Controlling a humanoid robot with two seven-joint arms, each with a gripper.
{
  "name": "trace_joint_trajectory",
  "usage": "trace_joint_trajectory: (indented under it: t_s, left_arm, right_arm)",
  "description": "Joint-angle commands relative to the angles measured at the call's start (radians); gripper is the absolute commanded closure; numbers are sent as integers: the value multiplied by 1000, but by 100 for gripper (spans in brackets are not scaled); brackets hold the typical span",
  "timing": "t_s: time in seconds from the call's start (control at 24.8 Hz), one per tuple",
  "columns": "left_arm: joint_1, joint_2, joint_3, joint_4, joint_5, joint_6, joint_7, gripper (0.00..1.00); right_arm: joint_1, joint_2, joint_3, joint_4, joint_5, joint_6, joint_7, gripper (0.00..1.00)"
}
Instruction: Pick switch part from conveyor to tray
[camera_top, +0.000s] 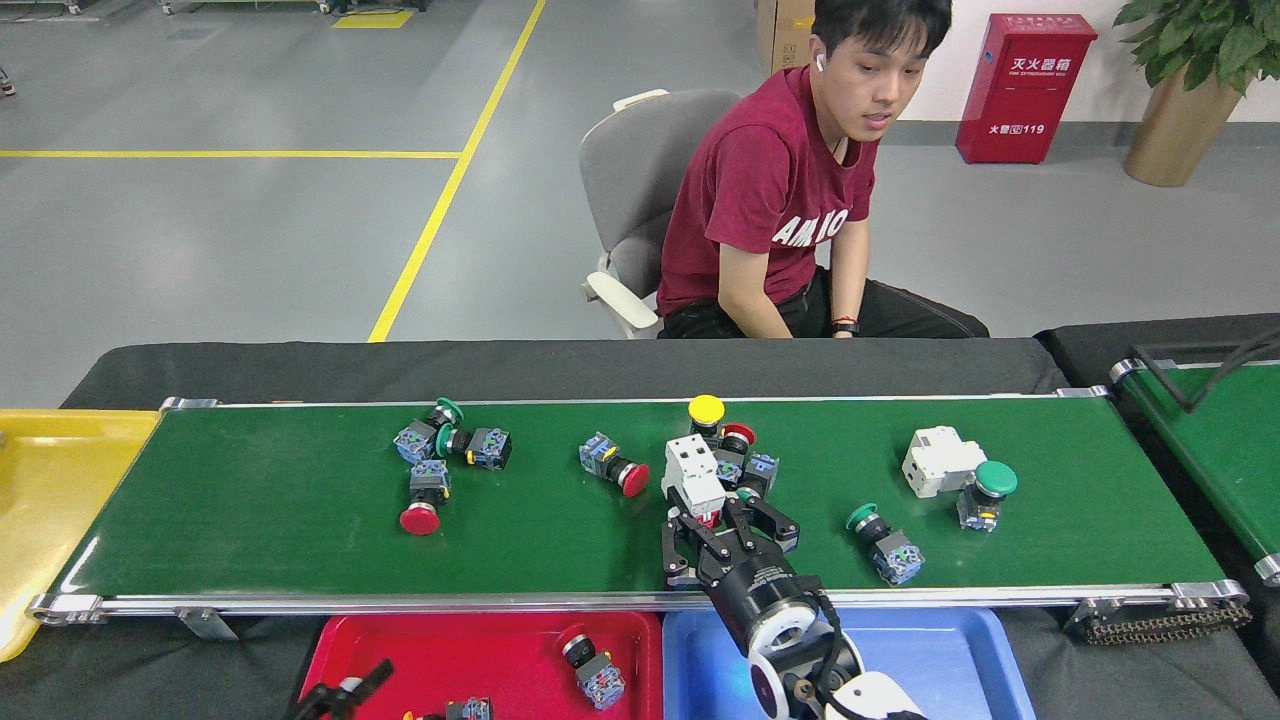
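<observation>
Right gripper (722, 515) on the conveyor (250, 520), fingers closed on the near end of a white circuit breaker (692, 473). The breaker touches a cluster of push-button switches (735, 455); lifting here may nudge them, or catch a neighbour, so the part slips before reaching the blue tray (930, 650). Left gripper (340, 693) is barely visible over the red tray (480, 650); its opening cannot be told.
</observation>
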Motion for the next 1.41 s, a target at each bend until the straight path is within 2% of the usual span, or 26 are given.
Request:
trace_joint_trajectory:
  t_s: [0.0, 0.12, 0.32, 0.4, 0.48, 0.65, 0.77, 0.89, 0.93, 0.97, 1.01, 1.05, 1.13, 1.21, 1.37]
  left_arm:
    - [-14, 0, 94, -1, 31, 62, 6, 0]
    - [-12, 15, 149, 20, 53, 66, 3, 0]
    - [-23, 32, 147, 24, 48, 69, 0, 0]
    - [-54, 41, 138, 43, 42, 69, 0, 0]
    - [-117, 62, 137, 91, 31, 71, -8, 0]
    - [-227, 105, 137, 160, -12, 69, -95, 0]
    - [-269, 133, 135, 212, -13, 71, -128, 0]
    - [-328, 136, 117, 257, -13, 76, -186, 0]
    - [-348, 136, 112, 277, -13, 83, -203, 0]
    - [-368, 138, 108, 300, -13, 97, -214, 0]
    - [-388, 142, 108, 324, -15, 111, -215, 0]
    - [-407, 154, 108, 346, -13, 120, -217, 0]
    - [-422, 185, 108, 387, -15, 132, -215, 0]
    - [-448, 207, 92, 441, -15, 171, -215, 0]
    - [-506, 265, -1, 551, -12, 281, -210, 0]
  right_arm:
    - [18, -64, -32, -109, -42, -72, 18, 98]
    - [75, -161, -75, -176, -84, -173, 34, 97]
    - [224, -267, -272, -179, -173, -587, 24, 95]
    - [273, -313, -341, -179, -229, -708, 21, 94]
    - [316, -338, -388, -179, -260, -799, 4, 94]
    - [364, -347, -443, -179, -272, -856, -14, 94]
    - [390, -362, -454, -176, -275, -859, -16, 91]
    - [414, -396, -502, -138, -314, -900, -17, 89]
    - [414, -396, -516, -125, -325, -900, -16, 84]
    - [416, -396, -534, -113, -332, -900, -12, 69]
    - [416, -394, -549, -107, -334, -900, -6, 28]
    - [416, -393, -563, -106, -334, -900, -2, 2]
    - [416, -391, -592, -107, -341, -900, -2, 2]
    - [411, -390, -604, -107, -387, -900, 0, 2]
    - [373, -387, -615, -112, -433, -891, -2, 3]
